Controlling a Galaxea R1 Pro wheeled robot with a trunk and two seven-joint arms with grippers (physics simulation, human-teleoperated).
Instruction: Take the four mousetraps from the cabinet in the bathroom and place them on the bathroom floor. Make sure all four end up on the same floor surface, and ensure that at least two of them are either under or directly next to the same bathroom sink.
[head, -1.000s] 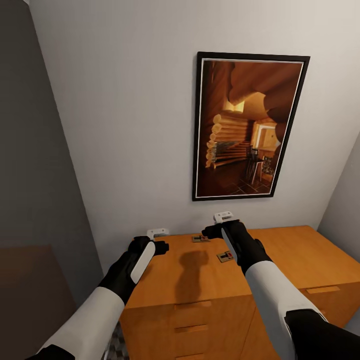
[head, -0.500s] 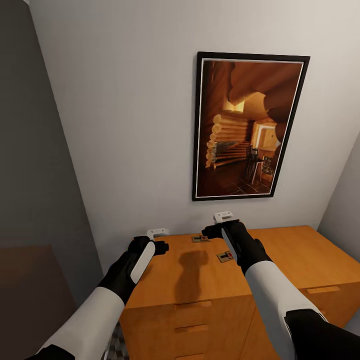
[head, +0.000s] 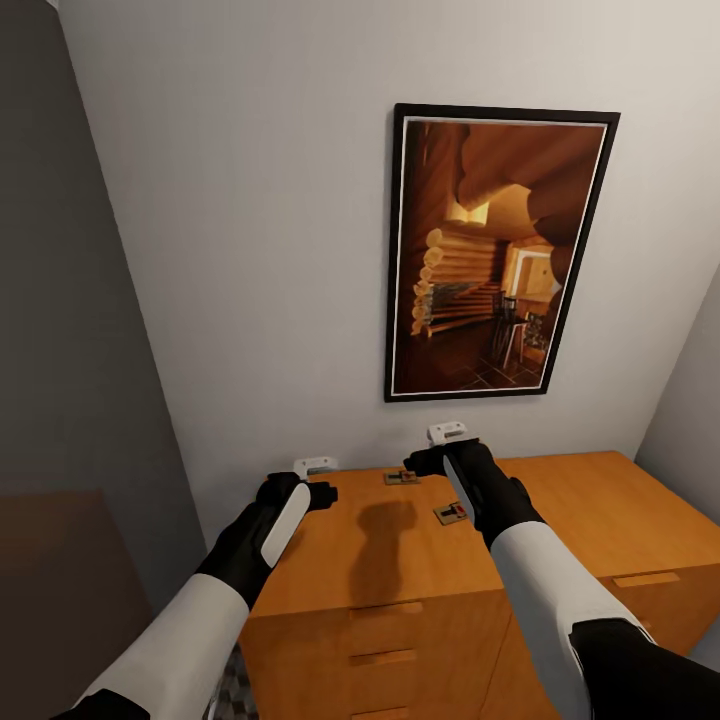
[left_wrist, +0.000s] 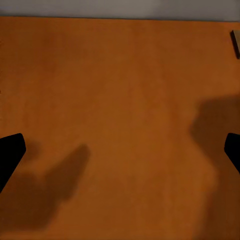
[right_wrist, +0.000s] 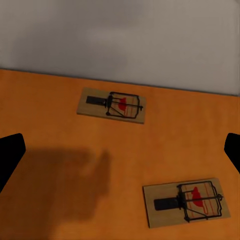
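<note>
Right wrist view: two tan, red-spotted mousetraps (right_wrist: 112, 105) flat on cabinet (right_wrist: 60, 165).

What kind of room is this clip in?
Likely a home interior, room type unclear: a wooden cabinet against a plain wall, a framed picture above it, and two mousetraps on top.

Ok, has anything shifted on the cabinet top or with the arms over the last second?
Nothing visibly changed. Both arms hover over the orange-brown wooden cabinet, the left pincer and right pincer open and empty, and the two small tan-wood mousetraps lie flat on its top, apart, untouched.
</note>
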